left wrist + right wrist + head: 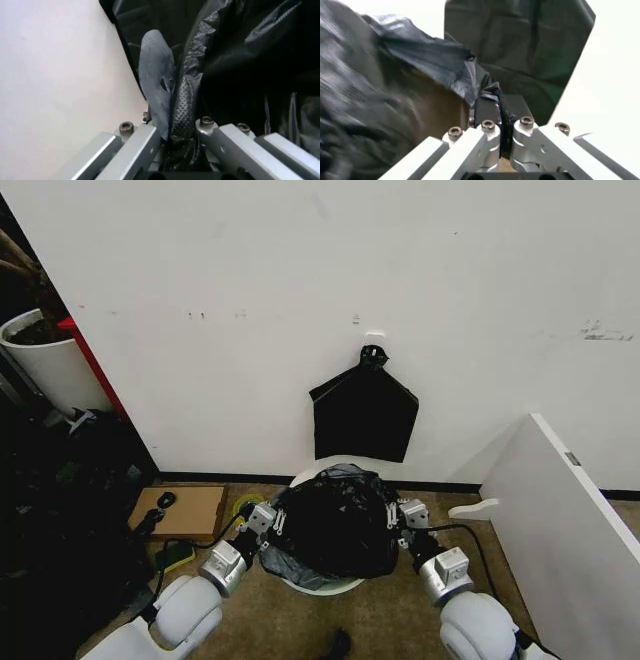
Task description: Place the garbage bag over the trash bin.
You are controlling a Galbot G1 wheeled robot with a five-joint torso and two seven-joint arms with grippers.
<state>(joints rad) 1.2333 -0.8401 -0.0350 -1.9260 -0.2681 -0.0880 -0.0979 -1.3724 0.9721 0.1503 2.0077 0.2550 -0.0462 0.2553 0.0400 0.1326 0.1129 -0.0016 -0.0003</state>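
The garbage bag (335,525), black and crinkled, is bunched over the top of the trash bin (322,587), whose white rim shows below and behind it. My left gripper (268,520) is at the bag's left side and my right gripper (408,515) at its right side. In the left wrist view the left gripper (175,93) is shut, with the bag's film (250,56) pinched between its fingers (156,86). In the right wrist view the right gripper (491,107) is shut on an edge of the garbage bag (420,63).
A flat black bag bundle (365,415) hangs on the wall just behind the bin. A white panel (565,510) stands at the right. A cardboard piece (185,510) lies on the floor at the left, and a white plant pot (45,365) stands at the far left.
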